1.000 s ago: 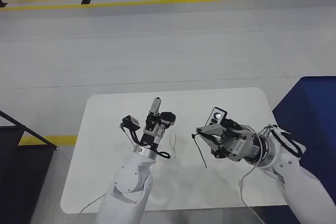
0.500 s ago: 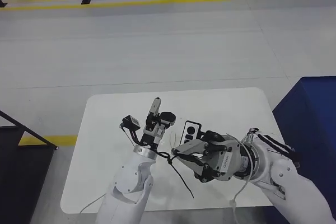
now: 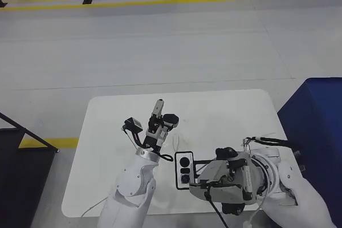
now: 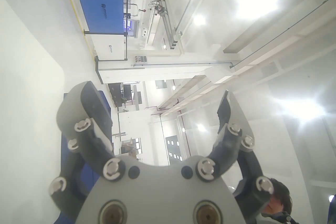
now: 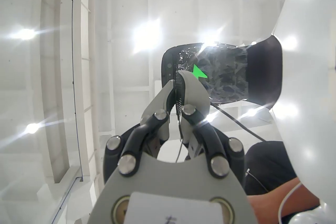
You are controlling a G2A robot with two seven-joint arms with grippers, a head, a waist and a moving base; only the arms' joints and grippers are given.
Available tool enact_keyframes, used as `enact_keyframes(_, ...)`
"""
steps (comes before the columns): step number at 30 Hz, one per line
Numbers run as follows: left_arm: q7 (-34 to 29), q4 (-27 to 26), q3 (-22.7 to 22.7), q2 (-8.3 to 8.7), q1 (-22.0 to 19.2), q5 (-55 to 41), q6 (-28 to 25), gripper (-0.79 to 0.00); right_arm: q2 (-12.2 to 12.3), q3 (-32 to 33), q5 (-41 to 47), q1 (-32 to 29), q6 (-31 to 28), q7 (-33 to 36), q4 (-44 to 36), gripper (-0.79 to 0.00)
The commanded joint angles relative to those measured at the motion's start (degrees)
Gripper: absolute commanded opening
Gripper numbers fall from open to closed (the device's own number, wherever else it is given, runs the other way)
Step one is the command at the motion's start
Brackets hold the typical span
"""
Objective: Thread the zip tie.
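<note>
My right gripper [image 5: 178,79] is shut on a black zip tie [image 5: 179,101], whose ribbed strip runs down between the fingers. In the top view the right gripper [image 3: 204,181] is turned upward over the table's near edge, and the zip tie's tail [image 3: 218,212] hangs below it. My left gripper [image 3: 162,113] stands raised over the middle of the table, apart from the right one. In its own wrist view the left gripper [image 4: 157,99] is open with nothing between its fingers.
The white table [image 3: 102,114] has a thin pale strip [image 3: 174,142] lying beside the left arm. A blue cabinet [image 3: 325,114] stands close at the right. A dark frame [image 3: 11,165] stands at the left.
The right arm has swung from the table's right middle toward the near edge and turned its gripper upward, carrying the zip tie. The left arm has kept still.
</note>
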Motion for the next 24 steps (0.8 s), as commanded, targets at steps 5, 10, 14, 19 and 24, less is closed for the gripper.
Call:
enact_keyframes(5, 0.0, 0.0, 0.0, 0.0, 0.0, 0.0, 0.0, 0.0, 0.0, 0.0, -0.1, -0.1, 0.0, 0.1, 0.0, -0.785)
enact_keyframes(10, 0.0, 0.0, 0.0, 0.0, 0.0, 0.0, 0.0, 0.0, 0.2, 5.3, -15.1, 0.5, -4.0, -2.0, -1.3, -0.785)
enact_keyframes(14, 0.0, 0.0, 0.0, 0.0, 0.0, 0.0, 0.0, 0.0, 0.2, 8.8, -27.8, -1.2, -4.8, 4.9, -2.3, -0.785)
enact_keyframes(19, 0.0, 0.0, 0.0, 0.0, 0.0, 0.0, 0.0, 0.0, 0.2, 9.1, -29.5, -2.2, -3.4, 9.0, -2.2, -0.785)
enact_keyframes(24, 0.0, 0.0, 0.0, 0.0, 0.0, 0.0, 0.0, 0.0, 0.2, 9.1, -29.5, -2.2, -3.4, 9.0, -2.2, -0.785)
